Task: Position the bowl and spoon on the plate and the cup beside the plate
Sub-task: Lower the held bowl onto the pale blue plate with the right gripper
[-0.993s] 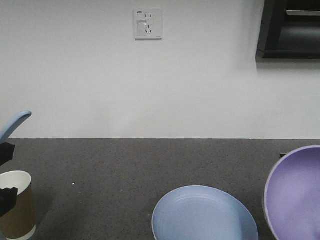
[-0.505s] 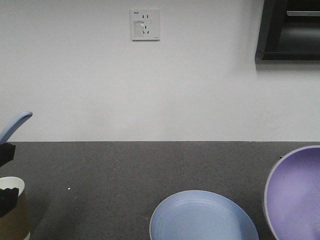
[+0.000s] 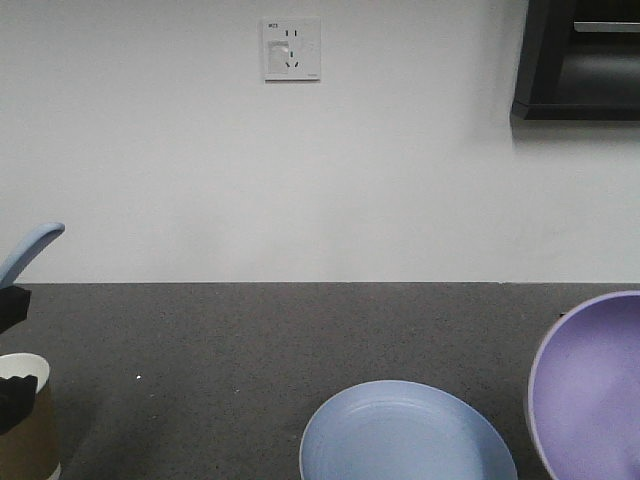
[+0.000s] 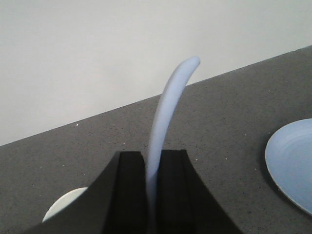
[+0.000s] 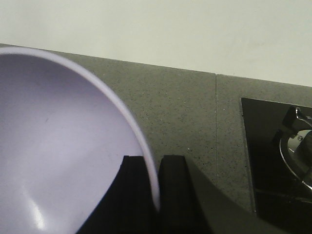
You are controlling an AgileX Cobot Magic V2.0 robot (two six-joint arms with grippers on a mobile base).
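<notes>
My left gripper [image 4: 151,165] is shut on the pale blue spoon [image 4: 168,117]. Its curved handle sticks up past the fingers and its scoop is hidden. In the front view the spoon [image 3: 28,250] is at the far left, above the brown cup [image 3: 25,430], whose white rim [image 4: 63,209] also shows below the left fingers. My right gripper [image 5: 155,168] is shut on the rim of the lavender bowl [image 5: 58,146]. The bowl [image 3: 595,385] is held tilted at the right edge, beside the light blue plate [image 3: 405,435]. The plate lies bare on the counter.
The dark grey speckled counter [image 3: 250,340] runs back to a white wall with a socket [image 3: 291,48]. A dark cabinet [image 3: 580,60] hangs at the upper right. A black hob with a metal burner [image 5: 287,146] is set in the counter to the right of the bowl.
A second ago the front view shifted slightly, so the cup and plate dropped lower in frame. Over the last half second nothing has visibly moved, and both grips are unchanged.
</notes>
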